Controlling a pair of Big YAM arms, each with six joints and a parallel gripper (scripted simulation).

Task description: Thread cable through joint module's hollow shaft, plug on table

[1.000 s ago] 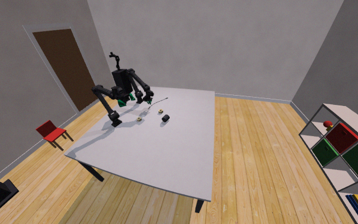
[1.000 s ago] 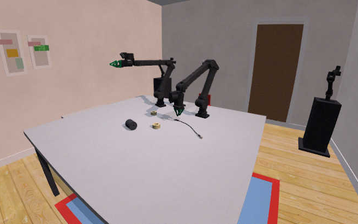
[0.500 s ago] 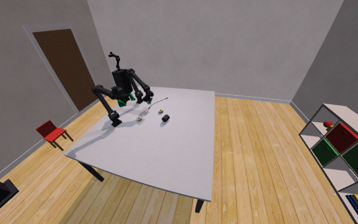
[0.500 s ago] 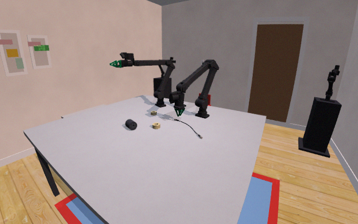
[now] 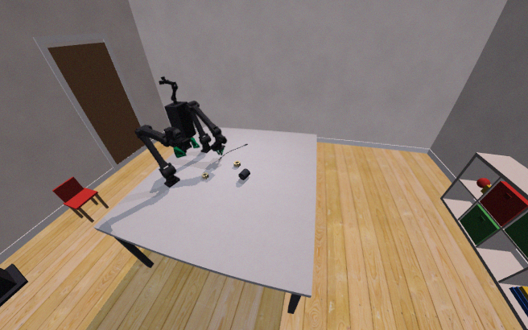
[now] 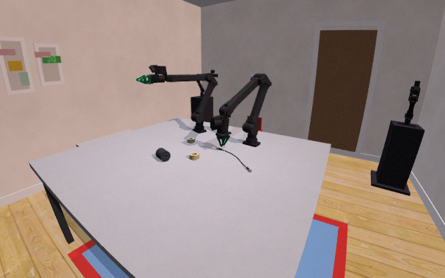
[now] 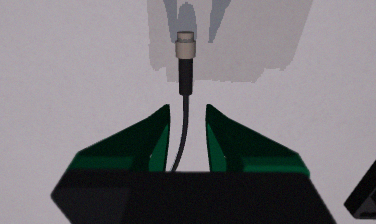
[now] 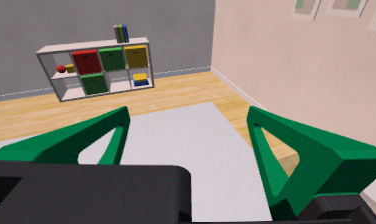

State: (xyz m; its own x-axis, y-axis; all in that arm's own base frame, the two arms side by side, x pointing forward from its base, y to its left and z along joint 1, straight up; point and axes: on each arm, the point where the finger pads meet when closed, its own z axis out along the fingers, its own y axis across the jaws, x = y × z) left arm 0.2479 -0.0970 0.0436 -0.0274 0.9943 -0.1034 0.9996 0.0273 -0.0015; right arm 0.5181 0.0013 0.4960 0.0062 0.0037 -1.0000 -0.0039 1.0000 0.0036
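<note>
The black cable (image 6: 235, 159) lies on the grey table, curving toward the table's right side in the exterior view. My left gripper (image 6: 222, 142) points straight down over its near end. In the left wrist view the green fingers stand a little apart on either side of the cable (image 7: 185, 130), with a gap on each side, and the cable's connector with a pale tip (image 7: 185, 50) lies just beyond the fingertips. The black joint module (image 6: 163, 154) lies on its side, well apart from the cable. My right gripper (image 6: 141, 79) is wide open and empty, held high over the table's far side.
Two beige rings (image 6: 193, 156) (image 6: 190, 140) lie on the table between the joint module and the cable. Both arm bases stand at the table's far edge. A shelf with coloured bins (image 8: 96, 67) stands by the wall, away from the table.
</note>
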